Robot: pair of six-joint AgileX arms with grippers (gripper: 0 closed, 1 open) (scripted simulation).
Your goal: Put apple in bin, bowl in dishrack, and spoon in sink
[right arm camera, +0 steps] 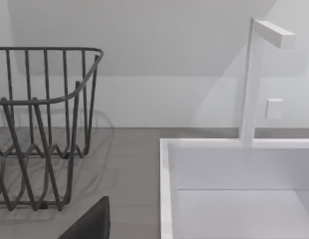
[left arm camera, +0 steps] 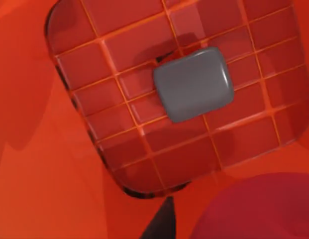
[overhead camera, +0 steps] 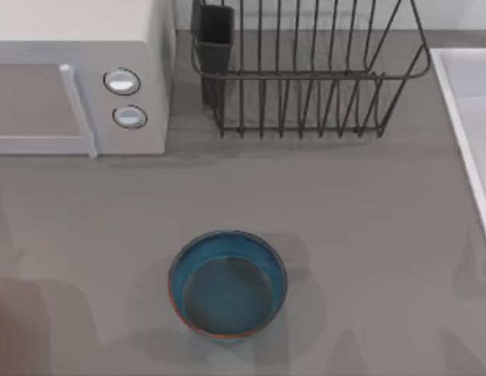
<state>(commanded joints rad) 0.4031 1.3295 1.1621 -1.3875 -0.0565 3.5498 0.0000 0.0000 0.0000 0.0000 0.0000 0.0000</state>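
**Apple over the bin; bowl waits on the counter**

The left wrist view looks down into a red-orange bin with a gridded floor, where a grey rounded block lies; the small bright-red apple shows near the camera, seemingly not yet released; if the left jaws clamp it, I cannot tell. The round blue-teal bowl stands on the grey counter, well apart from the dark wire dishrack; the white sink seems to hold nothing; the right jaws I cannot judge.

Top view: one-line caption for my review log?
Blue-teal bowl upright on grey table, dishrack behind, sink at right.
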